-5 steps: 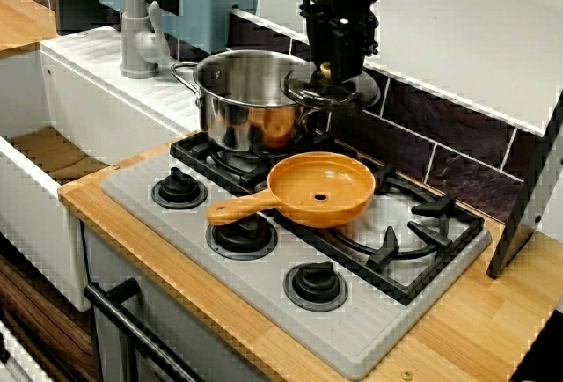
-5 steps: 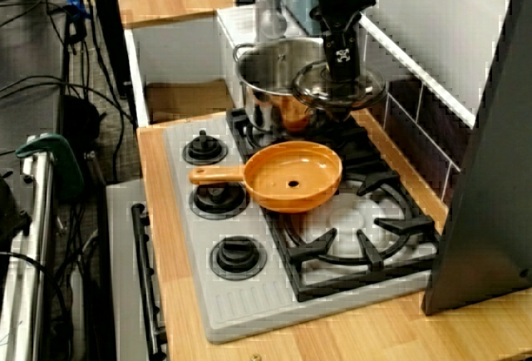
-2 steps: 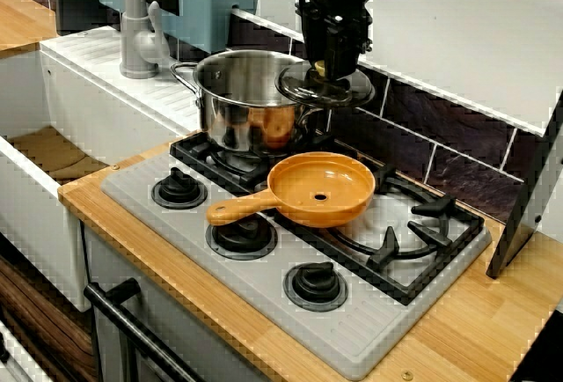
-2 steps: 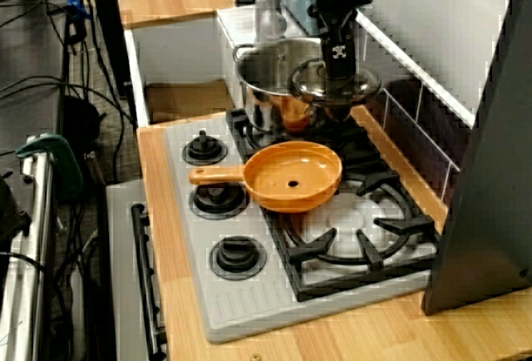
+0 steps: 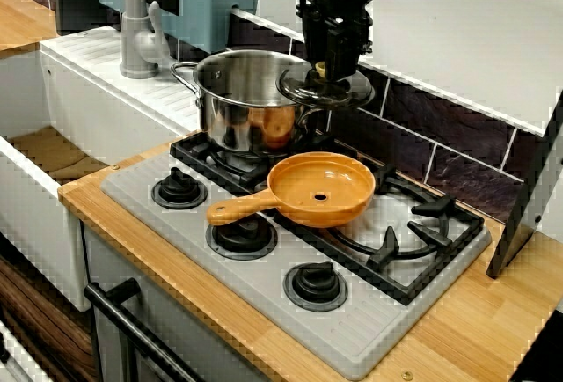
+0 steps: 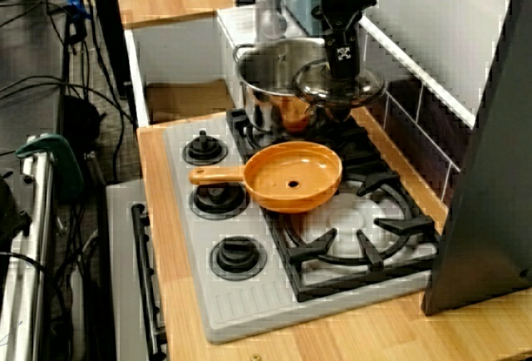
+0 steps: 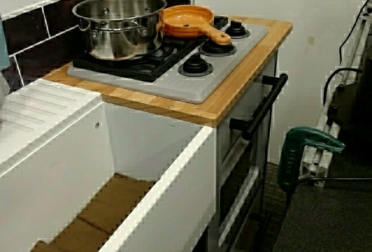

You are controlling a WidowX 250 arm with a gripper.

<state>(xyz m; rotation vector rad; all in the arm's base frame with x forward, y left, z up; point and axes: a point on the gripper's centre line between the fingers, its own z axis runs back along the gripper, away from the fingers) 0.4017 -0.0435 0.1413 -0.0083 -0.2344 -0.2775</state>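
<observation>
Orange pan [image 5: 321, 190] on the stove [image 5: 264, 298] — white sink [image 7: 163, 171] beside it

In the view from the stove's front, the black gripper [image 5: 328, 65] and its arm ran out past the top edge, as did the grey tap [image 5: 135, 21]. The gripper's dark fingertips blurred together around the knob of the round glass lid [image 5: 308, 91]. That lid hid the right rim of the shiny steel pot [image 5: 237, 109]. The dark slanted panel [image 5: 528, 197] was cropped at the right edge. In the view from the sink side, the top edge cut just above the knob, so little of the gripper showed.
</observation>
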